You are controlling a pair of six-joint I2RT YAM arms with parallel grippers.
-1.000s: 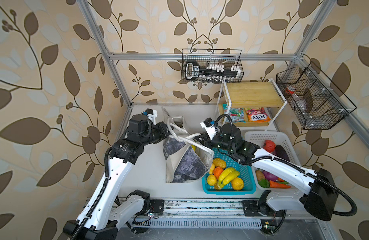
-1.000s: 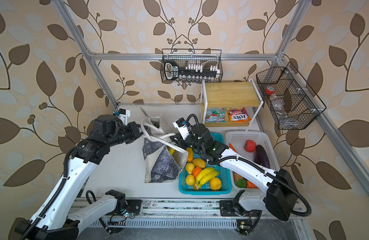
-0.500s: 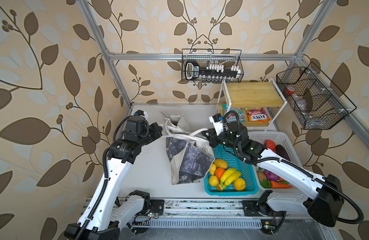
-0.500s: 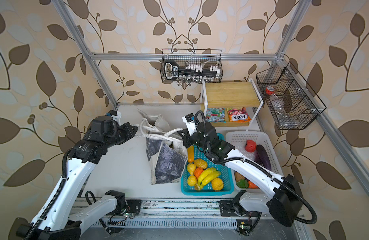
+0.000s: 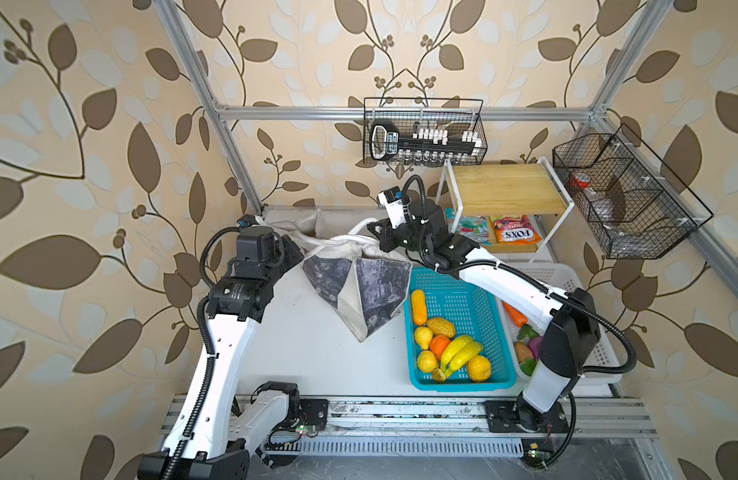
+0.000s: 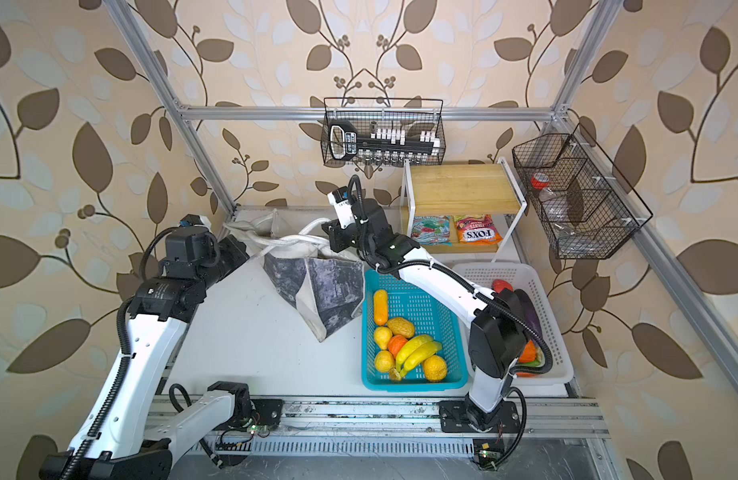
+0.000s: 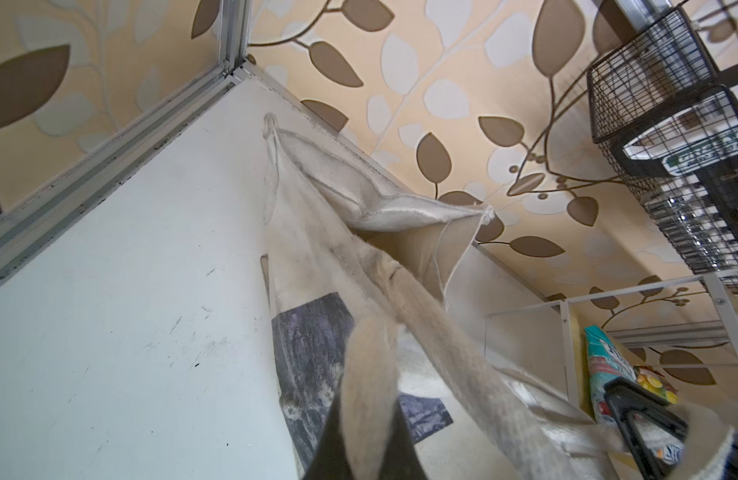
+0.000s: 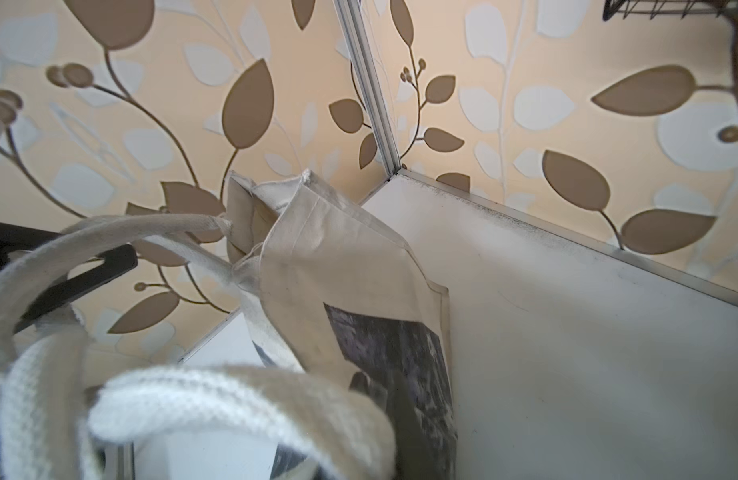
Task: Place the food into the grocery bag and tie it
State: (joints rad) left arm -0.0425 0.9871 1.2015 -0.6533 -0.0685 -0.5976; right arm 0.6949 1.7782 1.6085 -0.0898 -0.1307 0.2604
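Both top views: white table (image 5: 309,353) fills centre frame. On it the grocery bag (image 5: 359,286), centre, slumped to a downward point, dark marbled panel up, right edge just against the turquoise basket (image 5: 462,384). To the right, the white basket (image 5: 566,276), partly under the right arm. Left of the bag, the left gripper (image 5: 295,249) is clamped tight on the strap handles (image 5: 338,240); the left wrist view shows a strap running into its dark jaws. Upper centre, the right gripper (image 5: 377,235) is pinched closed on the straps' other end, which are slack between the two. The food (image 5: 440,327) sits in the turquoise basket, lower right of centre: banana bunch (image 5: 460,353), with yellow and orange pieces around it. Under the wooden shelf (image 5: 508,187), upper right: teal-red packet (image 5: 469,224), lettering too small to read; orange packet (image 6: 479,235) reads "FOX'S".
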